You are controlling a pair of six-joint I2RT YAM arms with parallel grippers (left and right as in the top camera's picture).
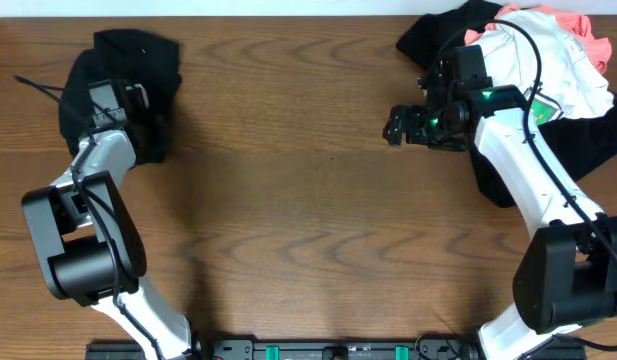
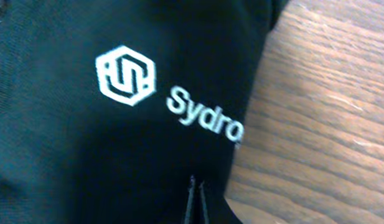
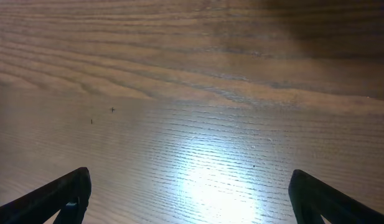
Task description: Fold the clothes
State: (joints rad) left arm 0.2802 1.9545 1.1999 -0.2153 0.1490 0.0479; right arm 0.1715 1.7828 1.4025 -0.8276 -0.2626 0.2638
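Note:
A folded black garment [image 1: 138, 55] lies at the table's far left. In the left wrist view it fills most of the frame [image 2: 86, 155] and bears a white hexagon logo [image 2: 125, 75] and the letters "Sydro". My left gripper [image 1: 143, 100] sits over this garment. Its fingers [image 2: 195, 196] are shut together against the black cloth, and I cannot tell whether any cloth is pinched. A pile of clothes lies at the far right: a white shirt [image 1: 548, 60], a pink piece [image 1: 573, 20] and black cloth [image 1: 588, 140]. My right gripper [image 1: 393, 127] is open and empty over bare wood [image 3: 188, 186], left of the pile.
The wooden table [image 1: 308, 200] stretches between the two heaps. A thin black cable [image 1: 38, 85] runs off the left garment toward the table's left edge. The arm bases stand at the front edge.

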